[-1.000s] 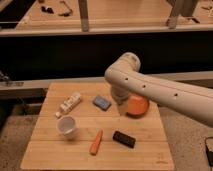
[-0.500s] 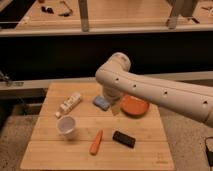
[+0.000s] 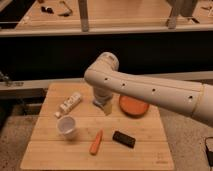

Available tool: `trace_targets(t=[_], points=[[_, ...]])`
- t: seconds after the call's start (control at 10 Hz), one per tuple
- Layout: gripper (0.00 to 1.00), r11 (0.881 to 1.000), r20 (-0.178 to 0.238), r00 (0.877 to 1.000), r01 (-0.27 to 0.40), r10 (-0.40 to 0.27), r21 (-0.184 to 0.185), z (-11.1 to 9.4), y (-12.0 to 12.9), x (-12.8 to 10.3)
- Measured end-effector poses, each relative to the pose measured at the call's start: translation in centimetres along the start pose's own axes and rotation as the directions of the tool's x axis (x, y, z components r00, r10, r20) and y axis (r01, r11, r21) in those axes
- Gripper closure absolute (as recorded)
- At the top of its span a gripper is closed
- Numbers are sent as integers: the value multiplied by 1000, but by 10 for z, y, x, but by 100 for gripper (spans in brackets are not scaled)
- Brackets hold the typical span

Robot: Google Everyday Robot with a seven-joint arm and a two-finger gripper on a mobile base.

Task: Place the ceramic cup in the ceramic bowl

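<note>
The ceramic cup (image 3: 66, 126) is small, white and round, and stands upright on the left part of the wooden table (image 3: 60, 155). The ceramic bowl (image 3: 134, 106) is shallow and orange-red and sits on the right part of the table, partly behind my arm. My white arm (image 3: 150, 90) reaches in from the right and bends down at the table's middle. My gripper (image 3: 104, 104) hangs high over the table between cup and bowl, to the right of and behind the cup. It holds nothing that I can see.
A white tube-shaped bottle (image 3: 70, 103) lies at the back left of the table. An orange carrot (image 3: 96, 142) and a black bar (image 3: 123, 138) lie near the front. A dark shelf unit (image 3: 100, 25) stands behind the table.
My arm has swung left, uncovering most of the orange-red bowl. My gripper now stands over the spot where a blue-grey block lay, hiding it. The cup has not moved.
</note>
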Motion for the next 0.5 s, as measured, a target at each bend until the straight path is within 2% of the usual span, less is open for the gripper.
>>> trace_targets(t=[0.1, 0.5], points=[[33, 1000, 8, 1000, 20, -20, 0, 0, -6, -14], [33, 997, 29, 996, 83, -83, -2, 4, -10, -31]])
